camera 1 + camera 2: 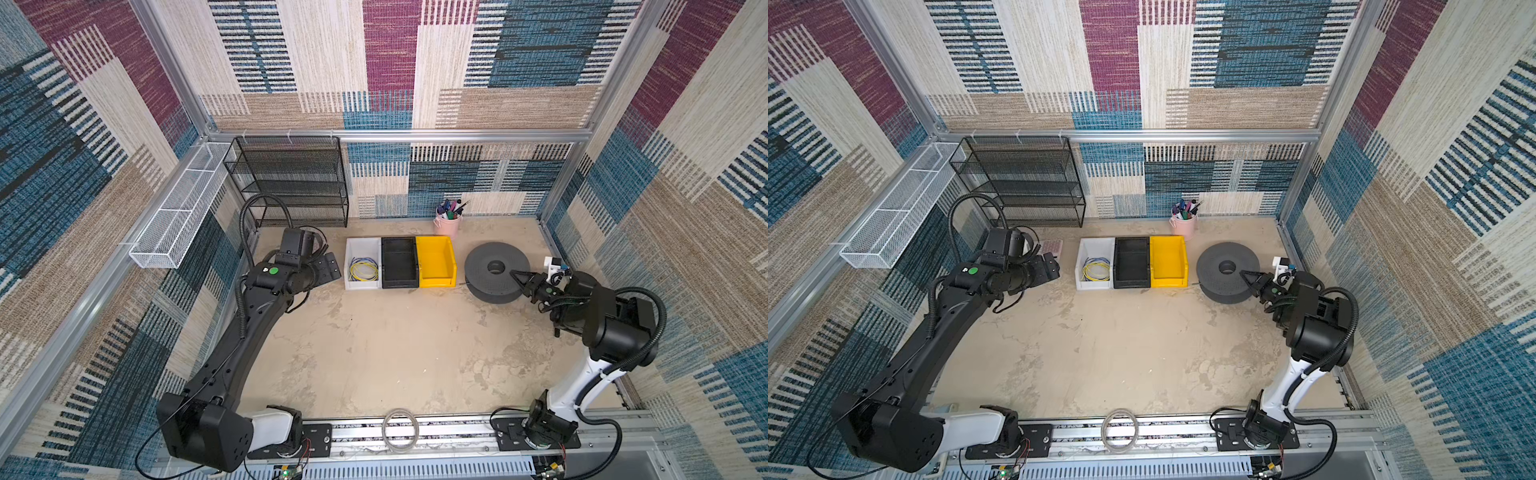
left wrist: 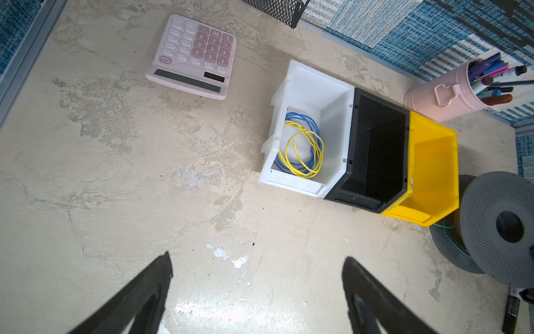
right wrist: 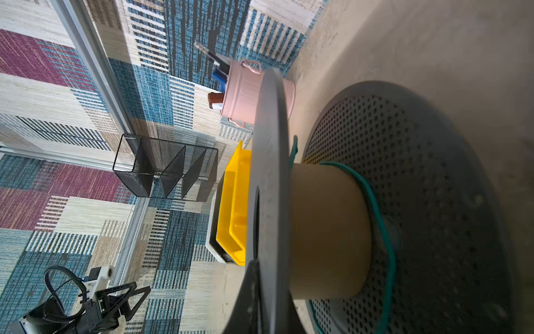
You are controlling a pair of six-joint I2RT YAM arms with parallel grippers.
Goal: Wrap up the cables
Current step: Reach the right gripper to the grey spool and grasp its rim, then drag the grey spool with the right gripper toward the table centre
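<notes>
While the thin yellow and blue cables (image 2: pixel 300 147) lie coiled in loose loops on the floor of the white plastic bin (image 2: pixel 335 95), neither gripper touches them. That bin stands at the end of a row of 3. It touches the black plastic bin (image 2: pixel 351 150), which in turn touches the yellow plastic bin (image 2: pixel 433 173).

The left gripper (image 2: pixel 257 257) hangs above the bare beige tabletop (image 2: pixel 144 173) with its jaws spread wide and nothing between them, near the white bin and a pink calculator (image 2: pixel 193 55).

In both top views the right gripper (image 1: pixel 514 274) reaches over the grey perforated spool (image 1: pixel 486 270), which lies flat just beside the yellow bin. Its jaws are closed. The right wrist view shows a black finger (image 3: pixel 252 283) pressed against the rim of the spool's upper disc, so it grips that disc. A thin green wire (image 3: pixel 378 208) circles the tan core. A pink cup of pens (image 1: pixel 448 224) stands behind the bins.
</notes>
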